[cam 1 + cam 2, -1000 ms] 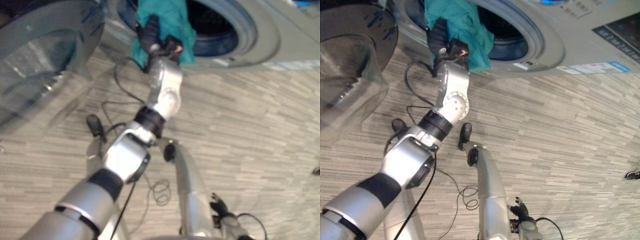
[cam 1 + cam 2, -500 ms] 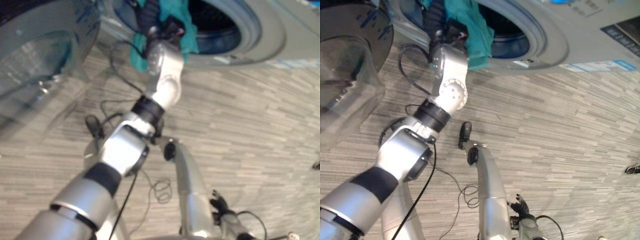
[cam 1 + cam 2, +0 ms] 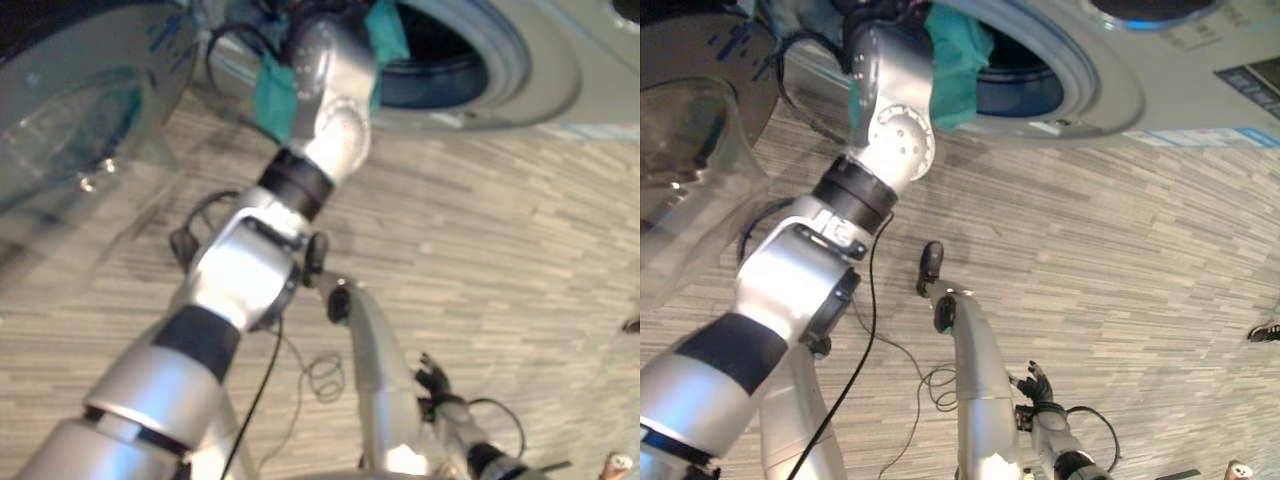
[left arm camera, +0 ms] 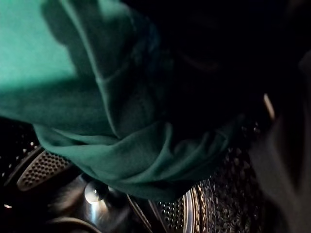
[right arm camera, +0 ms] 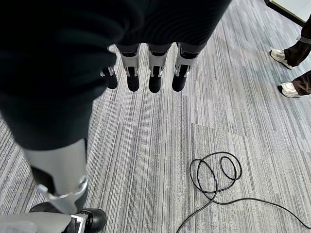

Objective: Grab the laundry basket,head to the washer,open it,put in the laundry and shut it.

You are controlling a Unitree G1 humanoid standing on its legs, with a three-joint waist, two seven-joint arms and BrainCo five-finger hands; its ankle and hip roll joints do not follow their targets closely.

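Inside the drum (image 4: pixel 184 213), teal cloth (image 4: pixel 97 97) hides left fingers

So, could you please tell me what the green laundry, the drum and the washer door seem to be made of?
The green laundry looks like soft matte fabric: it folds and drapes over the opening. The drum seems to be shiny metal, given the bright glints and rows of small holes. The washer door appears to be clear glass or plastic in a grey rim, since the floor shows through it; which one is unclear.

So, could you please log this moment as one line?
left hand: at washer opening | teal cloth: over drum | right hand: open, idle
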